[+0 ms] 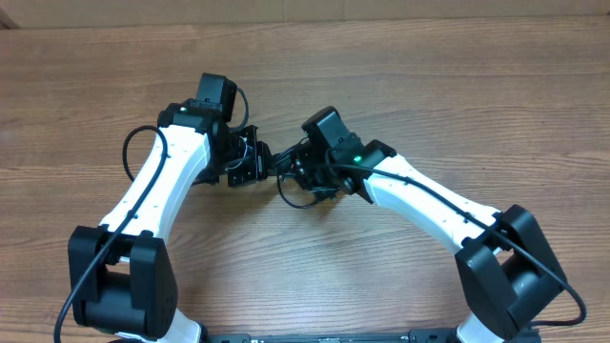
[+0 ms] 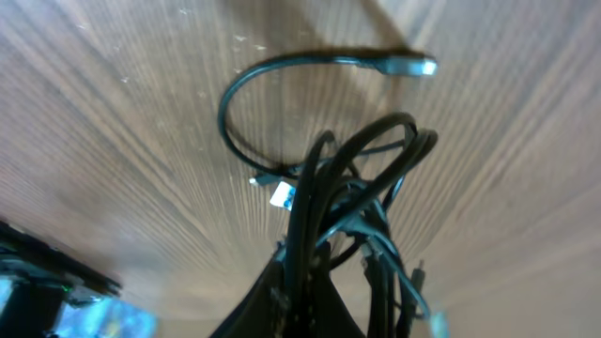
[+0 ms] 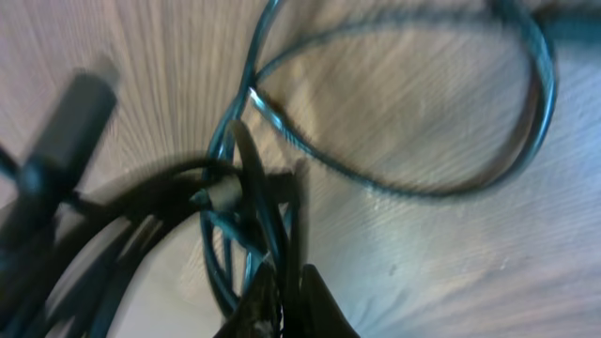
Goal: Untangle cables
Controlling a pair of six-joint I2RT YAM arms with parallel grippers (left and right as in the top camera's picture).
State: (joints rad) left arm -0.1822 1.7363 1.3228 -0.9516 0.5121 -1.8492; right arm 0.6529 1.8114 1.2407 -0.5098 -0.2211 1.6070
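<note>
Left fingers (image 2: 270,299) are pinching the tangled black cables (image 2: 329,188) tight, and right fingers (image 3: 327,314) are pressing together on a strand of the same bundle, mid-tabletop between both arms. Beyond the knot, one loop is curving out over the wooden tabletop (image 2: 113,141), ending in a pale plug tip (image 2: 420,66).

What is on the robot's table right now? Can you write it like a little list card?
place: wooden table
things: thin black cables, bunched in a tangle
loose end: one loop with a pale plug tip sticking out of the bunch
left hand: shut on the cables
right hand: shut on the cables
hands: close together mid-table, tangle between them
untangled: not yet
</note>
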